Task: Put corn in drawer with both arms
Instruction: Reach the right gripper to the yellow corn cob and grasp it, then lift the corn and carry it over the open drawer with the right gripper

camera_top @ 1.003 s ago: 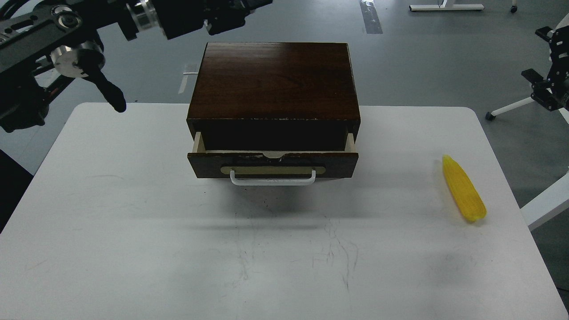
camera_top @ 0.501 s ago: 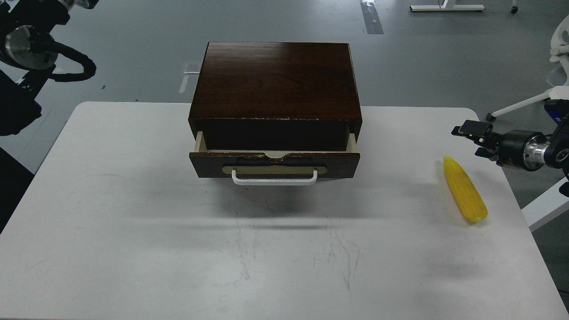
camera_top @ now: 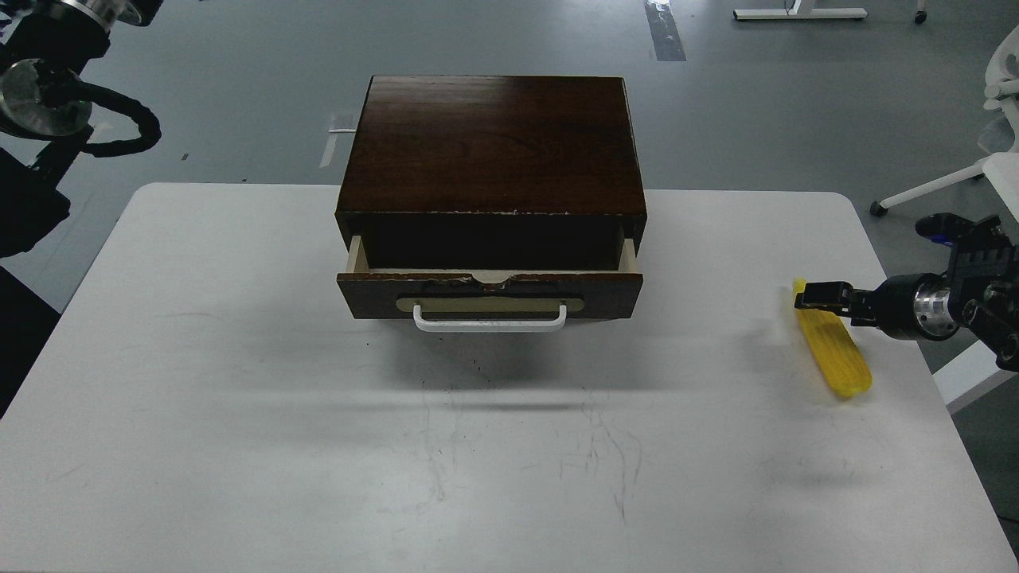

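There is only one view, the head view. The camera sits above the near edge of the white table point(camera_top: 239, 446) and looks forward and down across it. The near edge runs out of the picture at the bottom, while the far edge and both far corners are seen whole. The wooden box point(camera_top: 492, 143) stands at the middle of the far edge, with its front turned to the camera. Behind the far edge the grey floor point(camera_top: 756, 103) is seen. The view is of middle distance. No second view shares the scene.
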